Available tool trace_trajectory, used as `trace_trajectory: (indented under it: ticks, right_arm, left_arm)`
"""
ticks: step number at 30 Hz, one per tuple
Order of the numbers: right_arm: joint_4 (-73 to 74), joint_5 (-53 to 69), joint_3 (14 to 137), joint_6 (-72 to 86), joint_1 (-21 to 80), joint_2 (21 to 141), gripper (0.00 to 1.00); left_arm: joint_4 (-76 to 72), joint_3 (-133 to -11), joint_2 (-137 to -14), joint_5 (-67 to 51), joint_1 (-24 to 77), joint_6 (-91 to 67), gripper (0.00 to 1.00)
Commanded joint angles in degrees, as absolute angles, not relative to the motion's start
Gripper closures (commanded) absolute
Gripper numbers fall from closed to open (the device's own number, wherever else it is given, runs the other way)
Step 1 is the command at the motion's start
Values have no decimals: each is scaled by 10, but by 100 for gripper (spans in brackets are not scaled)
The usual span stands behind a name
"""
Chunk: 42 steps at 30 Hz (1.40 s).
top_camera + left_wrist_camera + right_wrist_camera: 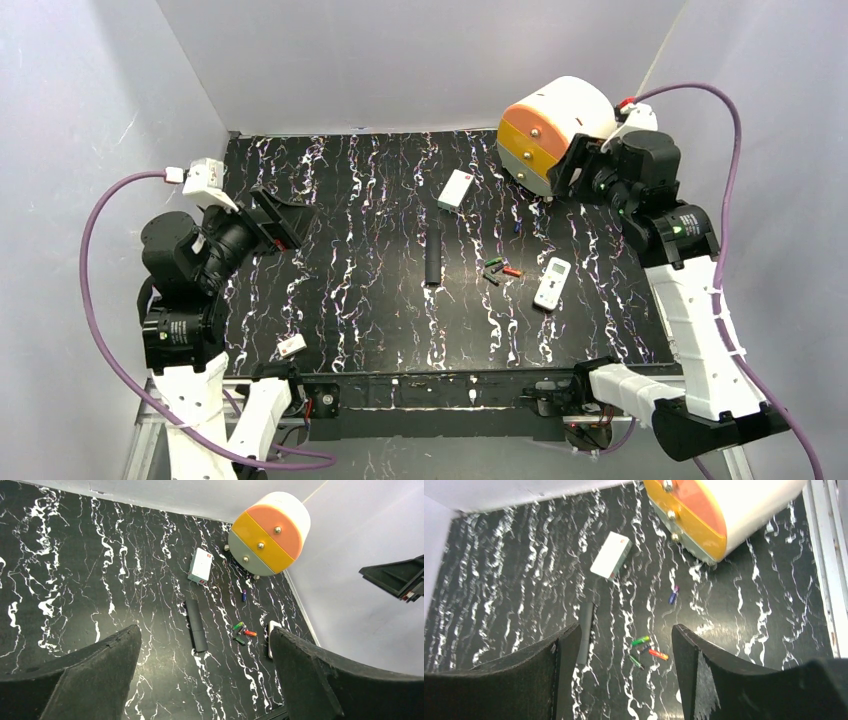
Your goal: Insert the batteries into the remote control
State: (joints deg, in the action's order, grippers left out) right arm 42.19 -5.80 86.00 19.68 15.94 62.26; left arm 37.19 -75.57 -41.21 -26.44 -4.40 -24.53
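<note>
The remote control (552, 283) lies face up on the black marbled table, right of centre. Just left of it sits a small cluster of batteries (500, 270), green, red and dark. One bluish battery (516, 228) lies apart, farther back. My left gripper (283, 218) hovers high at the left, open and empty. My right gripper (578, 162) hangs open and empty by the round drawer unit. In the left wrist view the batteries (242, 632) show between the fingers and the remote control (271, 630) is half hidden by the right finger. In the right wrist view the batteries (647, 650) lie between the fingers.
A white box with a red mark (456, 189) and a long black bar (433, 256) lie mid-table. An orange, yellow and grey round drawer unit (548, 130) stands at the back right. A small white piece (291, 346) rests near the front left edge. Grey walls enclose the table.
</note>
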Motion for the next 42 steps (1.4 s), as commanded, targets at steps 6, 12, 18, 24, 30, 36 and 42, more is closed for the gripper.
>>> trace_trajectory:
  ticks: [6,12,18,24,30,36,42]
  right_arm:
    - [385,-96,749,222,162,600,29]
    - [398,-64,688,221,162,619,25]
    - [432,-36,636,234,162,659,23]
    - [444,-142,568,279,175,677,21]
    - [408,-243,486,331,175,677,12]
    - [342,-217,428,352,174,697,4]
    - [297,-180,398,363,174,730,8]
  left_arm:
    - [330,-693,-402,-295,-47,-289,1]
    - [305,-641,-398,-331,-47,-276,2]
    - [263,-586,-412,-384,-44,-283,1]
    - [268,-563,-416,-373,-39,-283,1]
    - [262,-550,-416,-361,-37,-290,2]
    - [265,-543,-418,-355,-34,-296,2]
    - [264,-539,-427,-356,-33,-305,2]
